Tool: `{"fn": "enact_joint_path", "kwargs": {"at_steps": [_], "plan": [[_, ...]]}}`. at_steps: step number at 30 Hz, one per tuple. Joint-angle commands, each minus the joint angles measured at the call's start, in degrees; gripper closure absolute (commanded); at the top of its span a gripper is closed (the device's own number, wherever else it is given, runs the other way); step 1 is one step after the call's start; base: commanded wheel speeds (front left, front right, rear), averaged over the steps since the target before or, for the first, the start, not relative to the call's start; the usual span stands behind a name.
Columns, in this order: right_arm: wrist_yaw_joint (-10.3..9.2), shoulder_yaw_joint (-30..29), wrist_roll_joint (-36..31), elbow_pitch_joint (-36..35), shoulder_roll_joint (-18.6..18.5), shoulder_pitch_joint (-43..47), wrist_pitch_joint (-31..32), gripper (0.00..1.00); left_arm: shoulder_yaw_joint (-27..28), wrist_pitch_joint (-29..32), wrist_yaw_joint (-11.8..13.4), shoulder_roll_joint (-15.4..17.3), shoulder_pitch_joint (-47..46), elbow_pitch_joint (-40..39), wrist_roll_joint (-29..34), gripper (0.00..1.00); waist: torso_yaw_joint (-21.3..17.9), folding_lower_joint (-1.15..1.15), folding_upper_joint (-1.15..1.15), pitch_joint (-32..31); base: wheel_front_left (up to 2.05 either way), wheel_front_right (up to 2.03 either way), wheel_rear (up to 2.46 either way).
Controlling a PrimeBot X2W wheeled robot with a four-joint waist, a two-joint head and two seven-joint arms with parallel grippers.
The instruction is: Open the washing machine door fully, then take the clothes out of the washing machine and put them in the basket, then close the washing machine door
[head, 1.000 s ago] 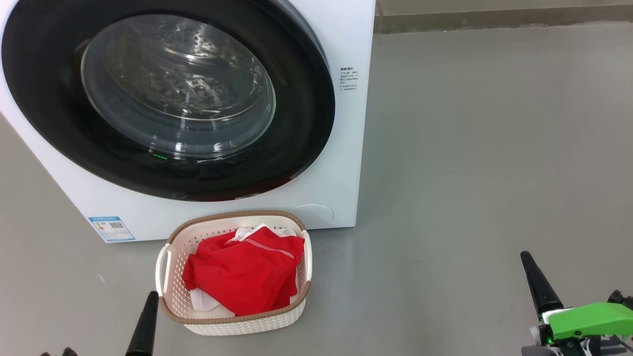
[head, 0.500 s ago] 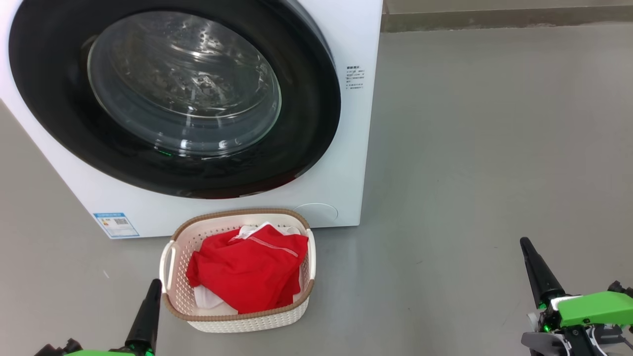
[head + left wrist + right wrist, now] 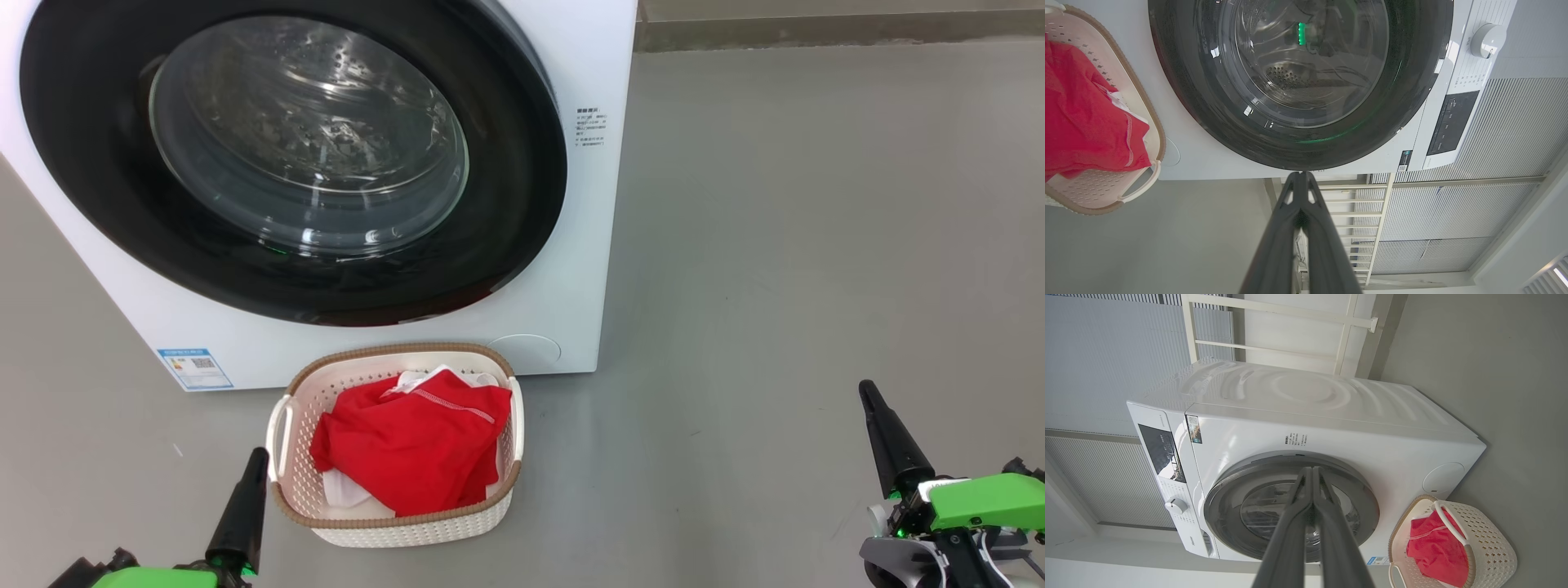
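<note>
Seemingly last step: left gripper (image 3: pixel 258 459) & right gripper (image 3: pixel 867 394) both pinched shut, holding nothing. Just right of left gripper: basket (image 3: pixel 392 353) w/ clothes (image 3: pixel 408 449) piled inside. Beyond it, washing machine door (image 3: pixel 522 204) looks flush on washing machine (image 3: pixel 571 310). Next, prob. only a latch check, no grab needed.

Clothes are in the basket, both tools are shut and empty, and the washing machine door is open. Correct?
No: the washing machine door is closed on the washing machine, as the head view shows. The clothes are in the basket, and the left tool and right tool are shut and empty.
</note>
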Motion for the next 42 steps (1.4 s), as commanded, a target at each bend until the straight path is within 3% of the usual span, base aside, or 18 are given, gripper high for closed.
{"fn": "enact_joint_path", "kwargs": {"at_steps": [1,42], "plan": [[-0.04,0.8,0.0,-1.7,-0.4,-2.4,0.4,1.0,1.5,0.2,-0.4,1.1,-2.2,-1.2,-0.4,1.0,0.0,0.0,0.0,0.0,0.0,0.0,0.0],[-0.04,0.8,0.0,-1.7,-0.3,-2.4,0.4,1.0,1.5,0.2,-0.4,1.1,-2.2,-1.2,-0.4,1.0,0.0,0.0,0.0,0.0,0.0,0.0,0.0]]}}
